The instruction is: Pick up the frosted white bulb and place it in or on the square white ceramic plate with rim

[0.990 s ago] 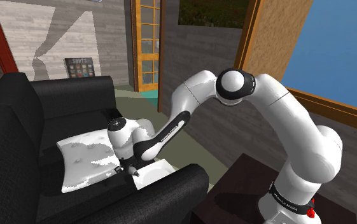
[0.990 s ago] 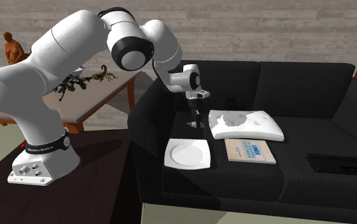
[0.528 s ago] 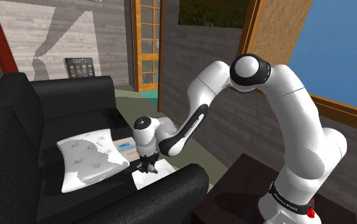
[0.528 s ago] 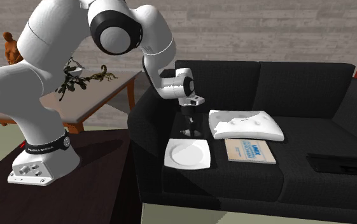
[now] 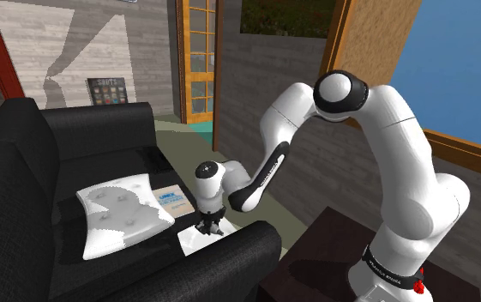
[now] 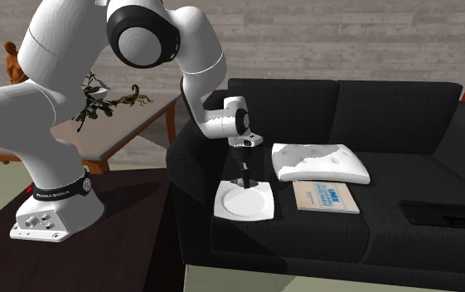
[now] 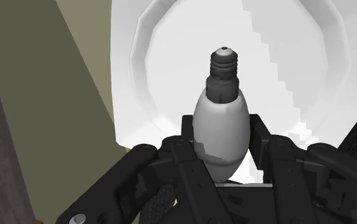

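Tool (image 7: pixel 223 137): in the wrist view you see its two black fingers (image 7: pixel 186 130) clamped on the bulb (image 7: pixel 220 111), one on each flank of the pale oval body. The bulb's dark grey screw cap points away from the tool, toward the plate (image 7: pixel 183 51) beyond it. The cap lines up with the plate's round inner well.

Tool (image 6: pixel 243 181), second exterior view: it hangs upright from the white wrist, directly over the square white plate (image 6: pixel 258 209), with its tips close to the plate's upper face. You cannot tell from any view whether the bulb's cap touches the plate.

Plate: it lies flat on the seat of the black sofa (image 6: pixel 404 224), near the seat's front edge and next to the armrest on the arm's side.

Neighbours on the same seat: a white cushion (image 6: pixel 322 162) lies behind and toward the second exterior view's right. A thin book (image 6: pixel 326 197) with blue lettering lies just beside the plate, in front of the cushion.

Shoulder view: you look across the sofa's armrest to the tool (image 5: pixel 207 225) standing over the plate (image 5: pixel 192 244). The book (image 5: pixel 171 199) and cushion (image 5: pixel 123 214) lie farther to that view's left.

Background, second exterior view: a wooden surface (image 6: pixel 127 124) carries a dark scorpion figure (image 6: pixel 110 101).
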